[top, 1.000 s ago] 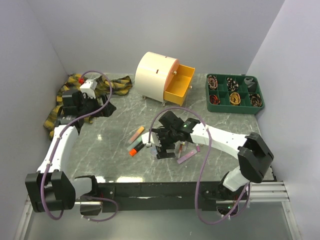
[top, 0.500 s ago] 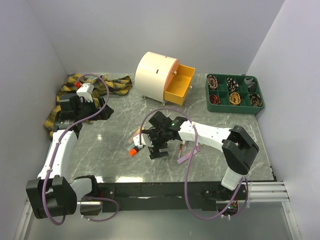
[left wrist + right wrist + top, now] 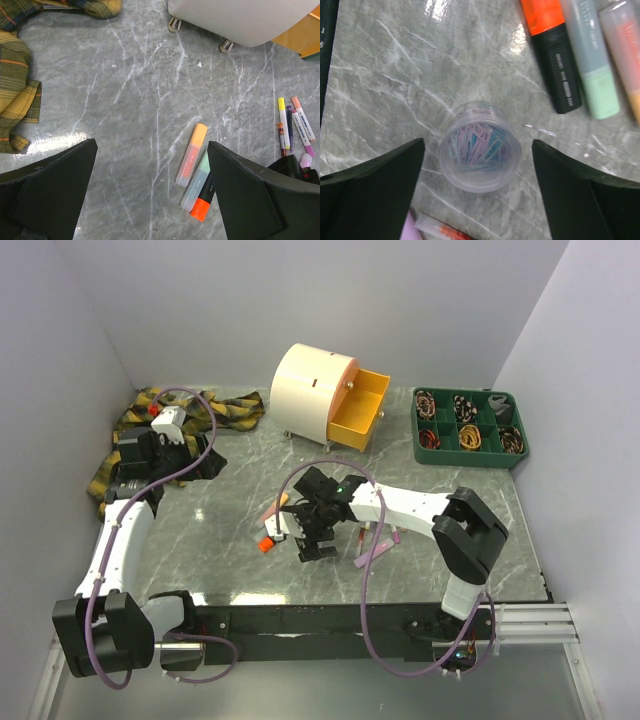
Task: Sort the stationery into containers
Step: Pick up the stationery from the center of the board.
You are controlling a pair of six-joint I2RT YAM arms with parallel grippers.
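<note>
Right gripper (image 3: 479, 175) hangs with its jaws spread wide over a small clear round tub of pastel paper clips (image 3: 480, 153), touching nothing, near the middle of the marble table (image 3: 220, 530) toward its near edge. Just beside the tub lie three highlighters side by side: black-and-orange (image 3: 551, 47), pale green (image 3: 590, 60) and peach (image 3: 192, 154), with thin pens (image 3: 292, 125) close by. Left gripper (image 3: 152, 200) hovers splayed and empty near the left edge by the plaid cloth (image 3: 130, 425); the cream cabinet (image 3: 312, 390) with its orange drawer (image 3: 360, 412) pulled out and the green tray (image 3: 470, 423) stand along the far edge.
</note>
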